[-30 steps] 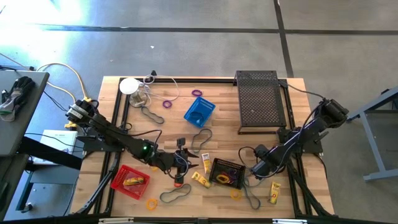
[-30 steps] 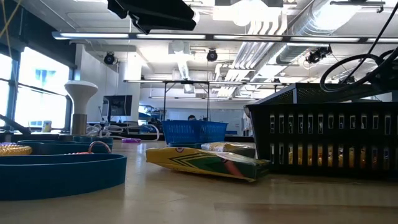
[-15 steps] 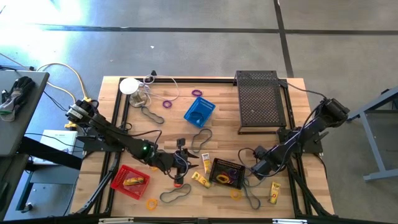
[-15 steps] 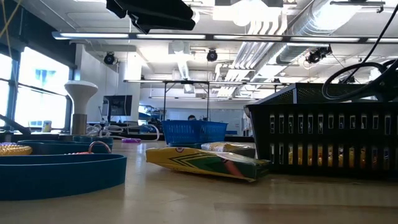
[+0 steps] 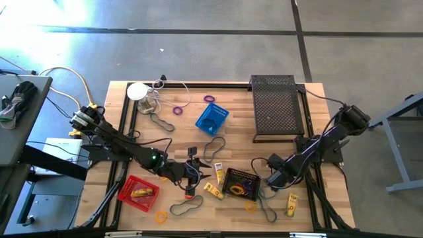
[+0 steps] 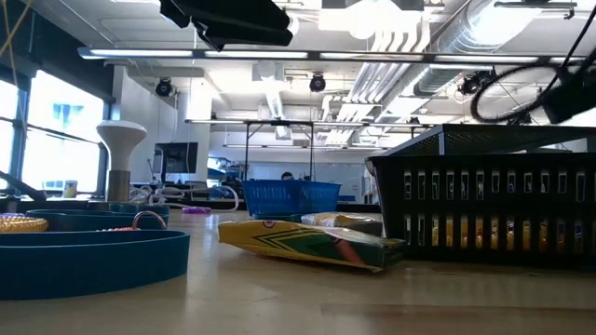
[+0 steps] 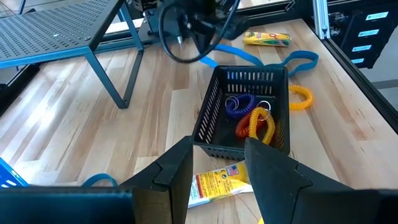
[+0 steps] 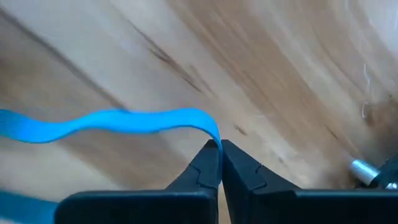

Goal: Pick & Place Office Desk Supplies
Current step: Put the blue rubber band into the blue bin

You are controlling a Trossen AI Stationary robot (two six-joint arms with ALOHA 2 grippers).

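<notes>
The right pincer (image 8: pixel 220 163) is low over the near right part of the wooden desk (image 5: pixel 238 125), just right of the small black mesh basket (image 5: pixel 240 183). Its two dark fingers (image 8: pixel 202 168) are clenched on the end of a thin blue band loop (image 8: pixel 130 121). From the pinched end the band runs away from the fingertips in a gentle wave, lying flat along the wood. In the high view this band loop (image 5: pixel 266 209) appears grey; it sits just near-side of the right pincer (image 5: pixel 272 177), its long axis running from the pincer toward the desk's near edge.

The black mesh basket holds coiled purple, orange and red rings (image 7: pixel 249 118), seen clearly in the left wrist view.

The left pincer (image 5: pixel 192 180) waits near the desk's middle front, left of the black basket, its fingers (image 7: pixel 264 171) parted halfway and holding nothing. A flat yellow crayon packet (image 7: pixel 214 184) lies on the desk just under and ahead of them, between the pincer and the basket.

Farther off, a small red mesh basket (image 5: pixel 139 192) sits at the near left, a small blue mesh basket (image 5: pixel 212 118) stands toward the middle back, and a large flat black mesh tray (image 5: pixel 277 106) stands at the far right.
</notes>
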